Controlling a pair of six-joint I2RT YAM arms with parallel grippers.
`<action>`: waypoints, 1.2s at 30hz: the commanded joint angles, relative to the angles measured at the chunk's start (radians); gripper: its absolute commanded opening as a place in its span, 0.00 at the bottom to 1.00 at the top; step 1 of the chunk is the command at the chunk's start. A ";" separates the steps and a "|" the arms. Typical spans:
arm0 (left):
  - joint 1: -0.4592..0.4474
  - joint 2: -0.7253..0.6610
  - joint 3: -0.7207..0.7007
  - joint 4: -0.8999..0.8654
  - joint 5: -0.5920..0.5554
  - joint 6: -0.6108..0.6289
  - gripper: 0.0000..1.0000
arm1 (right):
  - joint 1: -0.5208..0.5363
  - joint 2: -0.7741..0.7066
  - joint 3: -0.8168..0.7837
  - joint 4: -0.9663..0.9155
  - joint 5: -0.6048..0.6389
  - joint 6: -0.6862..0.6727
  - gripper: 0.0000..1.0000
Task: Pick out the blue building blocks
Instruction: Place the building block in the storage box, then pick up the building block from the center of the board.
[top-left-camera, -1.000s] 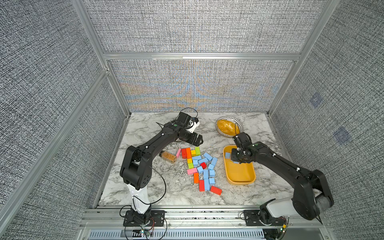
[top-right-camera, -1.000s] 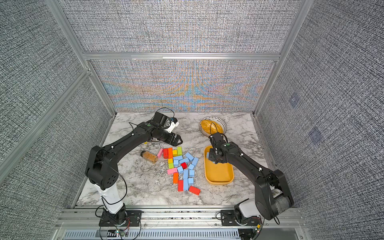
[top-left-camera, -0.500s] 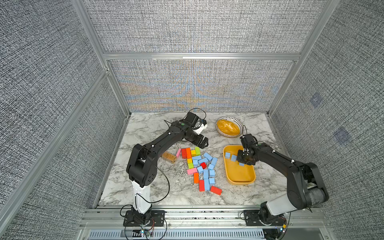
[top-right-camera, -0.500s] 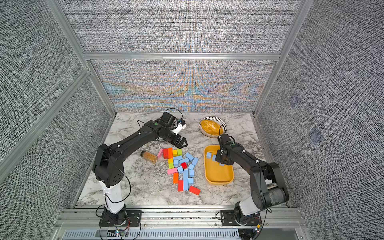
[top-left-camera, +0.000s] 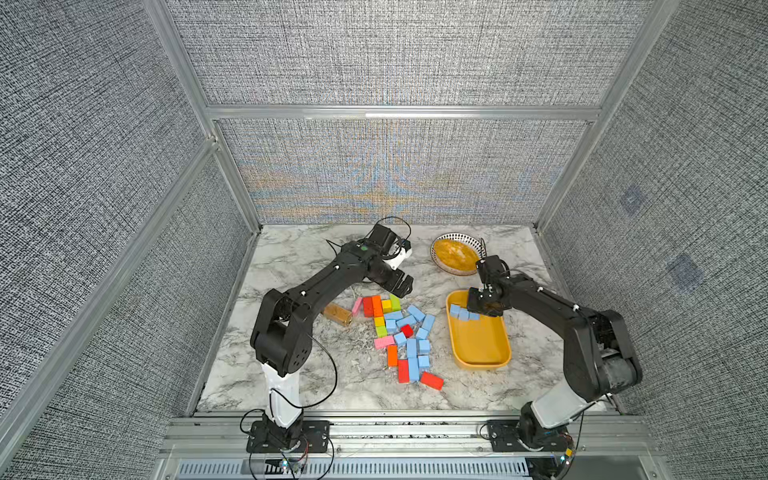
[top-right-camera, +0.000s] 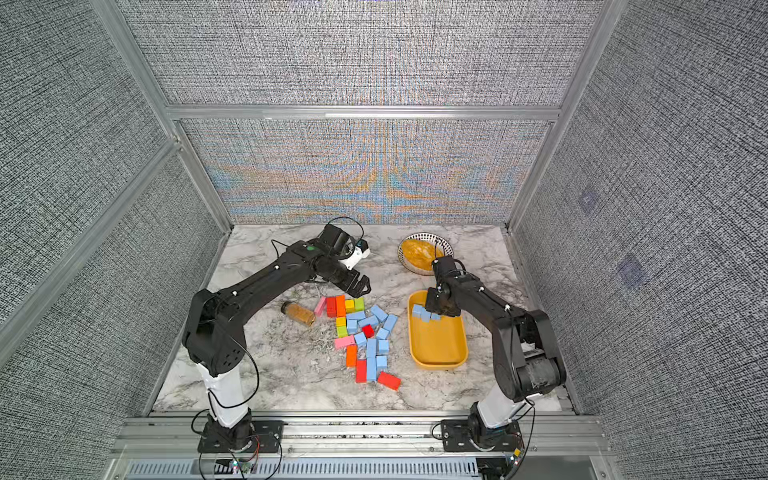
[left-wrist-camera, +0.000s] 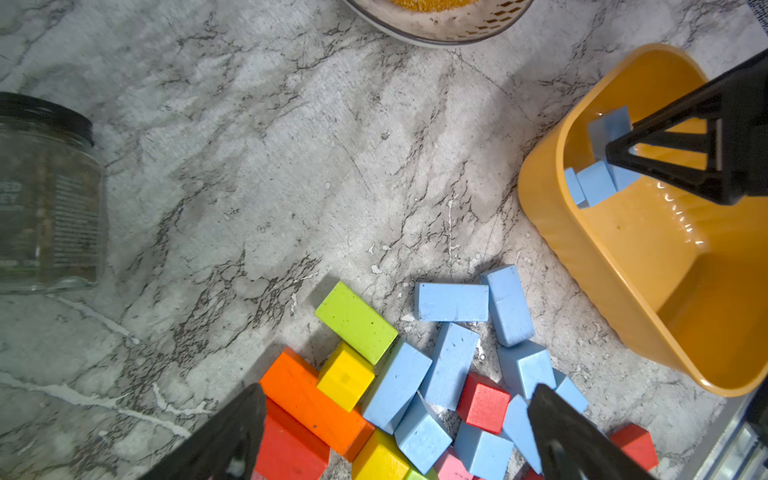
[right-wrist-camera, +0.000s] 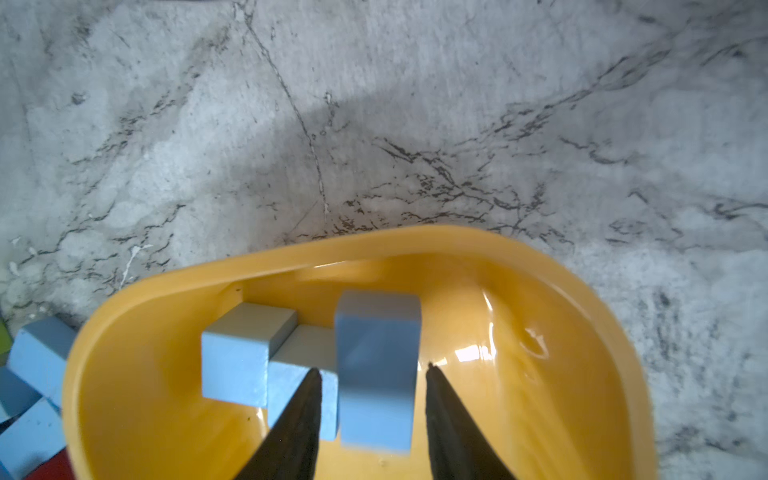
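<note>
Your right end effector (right-wrist-camera: 372, 368) is open inside the far end of the yellow tray (right-wrist-camera: 166, 282). A blue block (right-wrist-camera: 376, 332) is between its fingers, with a gap showing on each side, and two more blue blocks (right-wrist-camera: 241, 353) sit just beside it. Your left end effector (left-wrist-camera: 395, 392) is wide open and empty. It hovers over the far edge of the pile (top-left-camera: 405, 330) on the bench (top-left-camera: 291, 257), where the remaining blue ones lie among other colours. A jar (top-left-camera: 338, 314) lies beside the pile.
</note>
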 joint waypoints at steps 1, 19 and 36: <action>0.000 -0.019 -0.002 -0.014 -0.048 -0.008 1.00 | 0.001 -0.023 0.039 -0.059 0.012 -0.011 0.44; 0.097 -0.256 -0.270 0.028 -0.108 -0.109 1.00 | 0.366 0.010 0.283 -0.173 0.026 0.116 0.46; 0.350 -0.668 -0.707 0.131 -0.062 -0.221 1.00 | 0.448 0.459 0.582 -0.294 0.046 0.007 0.52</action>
